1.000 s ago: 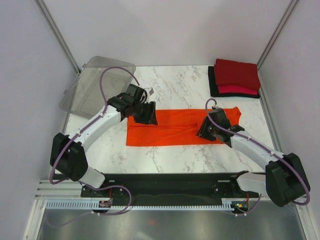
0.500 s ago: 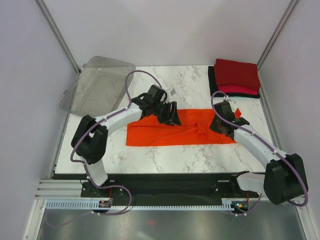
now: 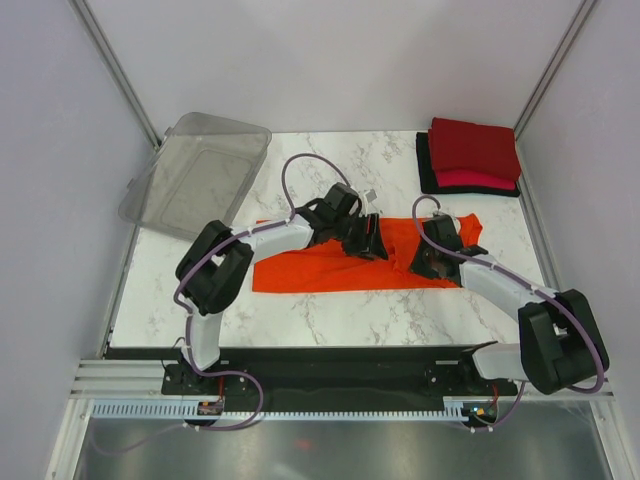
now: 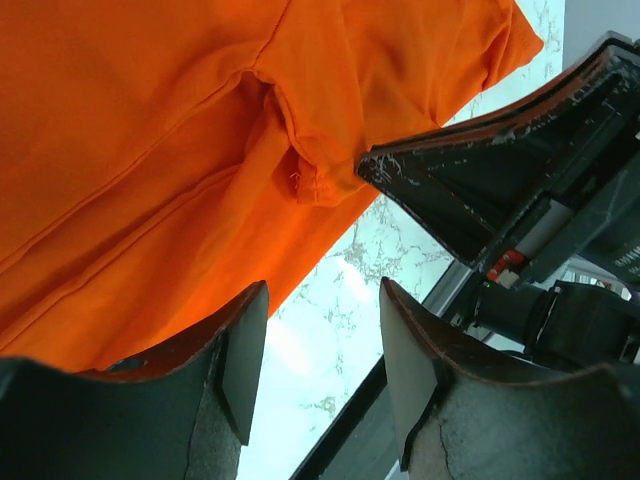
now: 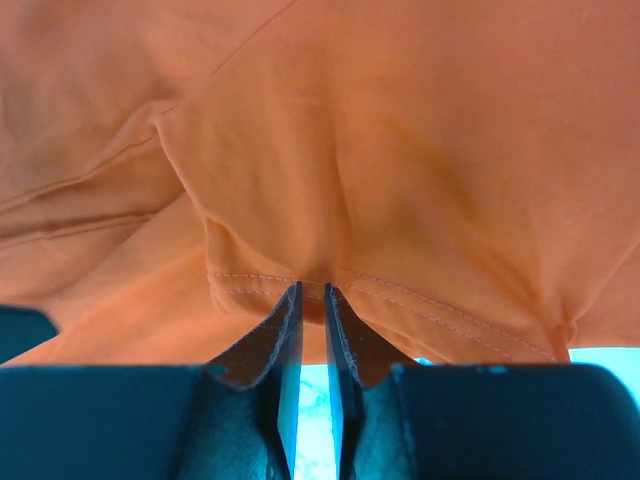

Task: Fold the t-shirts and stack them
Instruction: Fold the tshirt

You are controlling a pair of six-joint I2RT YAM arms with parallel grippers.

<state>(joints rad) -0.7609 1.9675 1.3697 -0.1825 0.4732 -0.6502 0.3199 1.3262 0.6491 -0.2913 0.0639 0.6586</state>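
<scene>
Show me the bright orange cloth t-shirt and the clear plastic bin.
bright orange cloth t-shirt [image 3: 300, 272]: top view, its flat left half.
clear plastic bin [image 3: 195, 185]: top view, its bare floor.

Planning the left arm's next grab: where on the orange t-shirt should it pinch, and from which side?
Likely the near long edge of the orange t-shirt, mid-strip, approached from the marble table side: the cloth lies flat there with its edge exposed under the open left gripper. The right gripper is slightly open at the hem.

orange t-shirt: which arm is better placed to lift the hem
Probably right: right end effector is slightly open at the orange t-shirt hem; left end effector hangs open above it.
</scene>
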